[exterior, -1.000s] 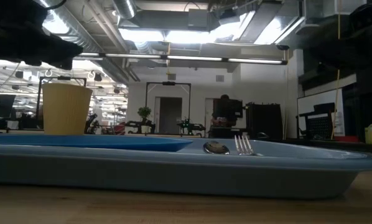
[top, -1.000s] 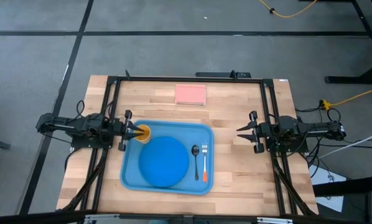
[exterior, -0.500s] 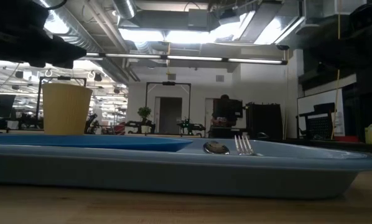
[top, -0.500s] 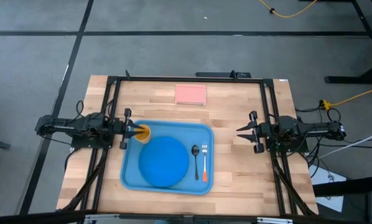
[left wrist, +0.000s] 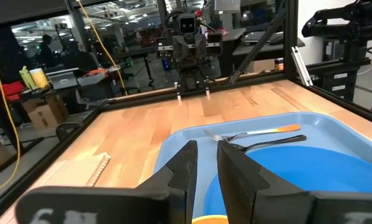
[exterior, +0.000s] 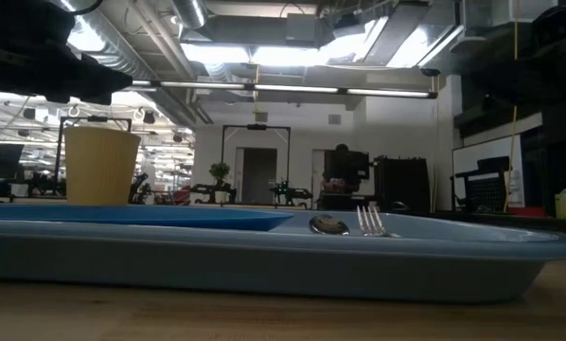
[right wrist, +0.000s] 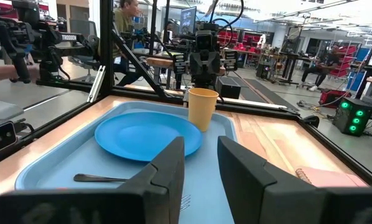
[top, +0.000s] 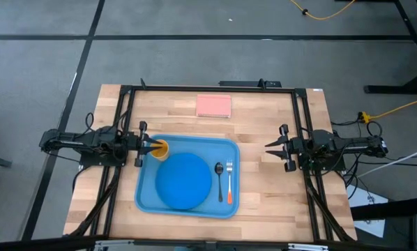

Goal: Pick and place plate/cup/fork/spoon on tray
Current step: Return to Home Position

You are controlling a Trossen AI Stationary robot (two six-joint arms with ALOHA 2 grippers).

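All four pieces sit on the tray [top: 147,195]: cup [top: 160,148] in its far left corner. The left gripper [top: 149,146], fingers narrowly parted, hovers well above the cup; retreating wouldn't tip it. Right gripper [top: 270,148] waits open.

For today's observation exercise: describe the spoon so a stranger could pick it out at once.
Find the big light-blue tray mid-table. Right of its round blue plate lie two slim utensils side by side. The spoon is the dark, blackish one nearer the plate; the fork beside it has silver tines and an orange handle.
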